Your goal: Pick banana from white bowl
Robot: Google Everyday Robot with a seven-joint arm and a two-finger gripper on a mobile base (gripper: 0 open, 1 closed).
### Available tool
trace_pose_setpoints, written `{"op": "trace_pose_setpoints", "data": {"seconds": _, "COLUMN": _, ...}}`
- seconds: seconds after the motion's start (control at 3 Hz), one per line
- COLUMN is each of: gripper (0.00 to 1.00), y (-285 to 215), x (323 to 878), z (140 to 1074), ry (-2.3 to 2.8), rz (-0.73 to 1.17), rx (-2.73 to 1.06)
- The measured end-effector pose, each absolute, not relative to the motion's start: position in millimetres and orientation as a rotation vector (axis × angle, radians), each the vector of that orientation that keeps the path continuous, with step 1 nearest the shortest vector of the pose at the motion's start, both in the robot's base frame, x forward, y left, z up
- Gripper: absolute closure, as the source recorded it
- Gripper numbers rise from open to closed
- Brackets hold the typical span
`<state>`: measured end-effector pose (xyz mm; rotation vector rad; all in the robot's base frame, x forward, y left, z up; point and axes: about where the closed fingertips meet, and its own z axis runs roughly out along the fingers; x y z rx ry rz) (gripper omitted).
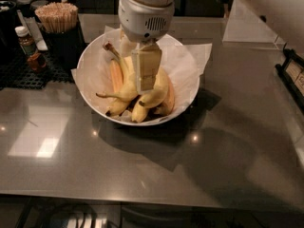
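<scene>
The white bowl [191,95] is wide and shallow, lined with crinkled white paper, and sits on the grey counter at upper centre. Several yellow bananas [156,98] lie bunched in it, some with brown spots. My gripper [135,75] hangs straight down from the white wrist over the bowl. Its fingers [146,70] stand apart, above the bananas, with nothing between them. The wrist hides the bowl's far rim.
A dark cup of wooden sticks [57,18] and a small brown bottle [27,49] stand on a black mat [19,75] left of the bowl. A dark framed object [292,75] sits at the right edge. The arm's white body fills the upper right.
</scene>
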<state>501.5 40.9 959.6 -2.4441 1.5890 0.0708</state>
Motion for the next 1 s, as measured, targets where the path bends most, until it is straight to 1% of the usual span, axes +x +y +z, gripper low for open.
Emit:
{"op": "trace_pose_setpoints", "data": {"seconds": 0.33, "gripper": 0.37, "y": 41.2, "x": 501.9, "z": 959.6, "ry": 1.586, "rz": 0.07, "rx": -2.445}}
{"op": "trace_pose_setpoints", "data": {"seconds": 0.67, "gripper": 0.41, "y": 40.8, "x": 514.9, "z": 959.4, "ry": 1.545, "rz": 0.075, "rx": -2.486}}
{"op": "trace_pose_setpoints", "data": {"seconds": 1.0, "gripper": 0.4, "y": 36.7, "x": 526.2, "z": 940.8, "ry": 1.502, "rz": 0.145, "rx": -2.54}}
